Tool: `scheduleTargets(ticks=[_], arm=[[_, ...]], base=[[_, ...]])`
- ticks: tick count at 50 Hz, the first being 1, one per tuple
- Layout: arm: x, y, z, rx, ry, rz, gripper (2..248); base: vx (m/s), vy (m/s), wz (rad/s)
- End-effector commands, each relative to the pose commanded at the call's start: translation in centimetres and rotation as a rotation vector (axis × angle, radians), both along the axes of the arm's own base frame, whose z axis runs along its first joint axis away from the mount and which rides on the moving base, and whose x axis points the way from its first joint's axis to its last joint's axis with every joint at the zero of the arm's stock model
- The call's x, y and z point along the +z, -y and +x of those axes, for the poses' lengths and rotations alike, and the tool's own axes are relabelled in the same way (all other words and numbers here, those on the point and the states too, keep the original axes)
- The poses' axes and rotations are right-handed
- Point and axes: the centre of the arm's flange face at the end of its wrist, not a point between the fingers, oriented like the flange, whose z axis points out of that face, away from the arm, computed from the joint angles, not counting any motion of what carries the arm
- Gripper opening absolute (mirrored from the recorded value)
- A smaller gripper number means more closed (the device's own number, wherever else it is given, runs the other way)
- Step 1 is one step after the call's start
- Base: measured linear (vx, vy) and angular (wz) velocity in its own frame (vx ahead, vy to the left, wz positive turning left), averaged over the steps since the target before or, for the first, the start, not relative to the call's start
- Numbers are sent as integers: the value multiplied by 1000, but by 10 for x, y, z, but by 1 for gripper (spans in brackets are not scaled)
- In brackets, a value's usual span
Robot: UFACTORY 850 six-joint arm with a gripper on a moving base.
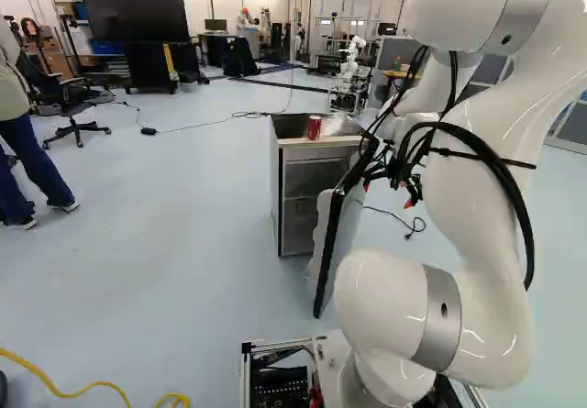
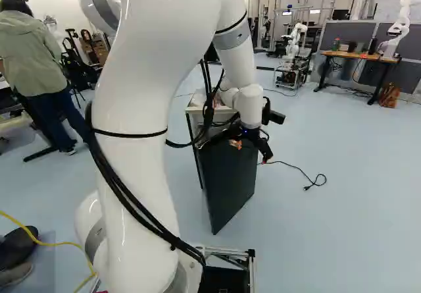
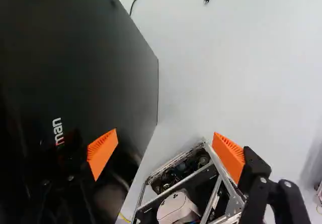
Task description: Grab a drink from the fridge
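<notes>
We judge the red can (image 1: 314, 127) on the fridge (image 1: 321, 153) slick and dentable — best clasped mid-height — and our gripper (image 3: 165, 146) has its fingers (image 3: 103, 152) apart.

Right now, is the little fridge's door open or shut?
Open: the door stands out from the fridge, with its pale inner side showing in the left base view.

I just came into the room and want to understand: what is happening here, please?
A white robot arm is working at a small fridge. The fridge door stands open, and the arm's gripper is by the door's dark outer face, its fingers apart. It has no drink between them. A red can stands on top of the fridge.
</notes>
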Motion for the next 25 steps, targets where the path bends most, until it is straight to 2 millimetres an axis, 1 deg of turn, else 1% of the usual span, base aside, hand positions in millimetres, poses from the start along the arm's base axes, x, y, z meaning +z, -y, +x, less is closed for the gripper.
scheduleTargets(ticks=[25], arm=[[1, -38, 22, 83, 50, -31, 247]], base=[[0, 0, 0]])
